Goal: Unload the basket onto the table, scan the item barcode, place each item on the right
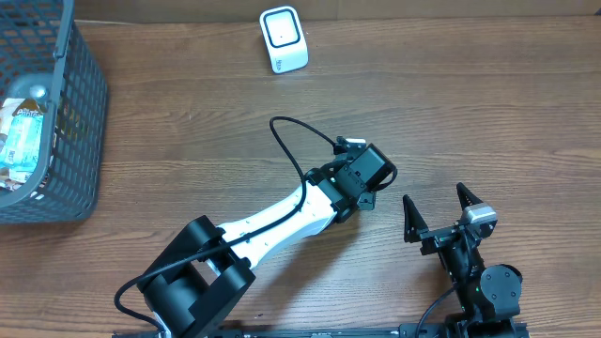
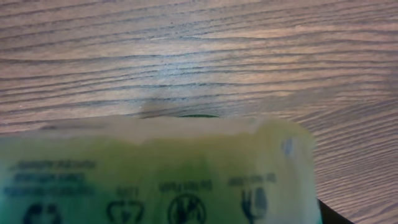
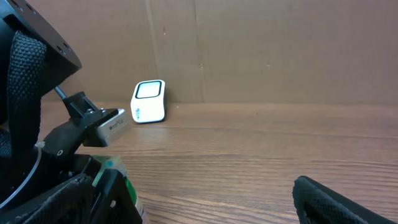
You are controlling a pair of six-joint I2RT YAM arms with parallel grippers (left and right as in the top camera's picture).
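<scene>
**1 packet in hand, scan not yet made**

Pick-up done, by the look of it. Near centre of table (image 1: pixel 188 141), left gripper (image 1: pixel 364 183) about half spread, pinching green packet (image 2: pixel 155 168) just above the wood. Print blurred, no barcode made out. Left to do: carry toward white scanner (image 1: pixel 284 39) at 12 o'clock, well apart, then turn barcode to its window. At 5 o'clock, right gripper (image 1: pixel 433 195) spread wide, holding and touching nothing. At 9 o'clock, grey basket (image 1: pixel 80 113) with more items.

Left arm (image 1: pixel 282 221) stretched diagonally forward, left hand (image 1: pixel 364 194) gripping green packet (image 2: pixel 155 174), right hand (image 1: pixel 438 201) pointing forward — jaws wide.
</scene>
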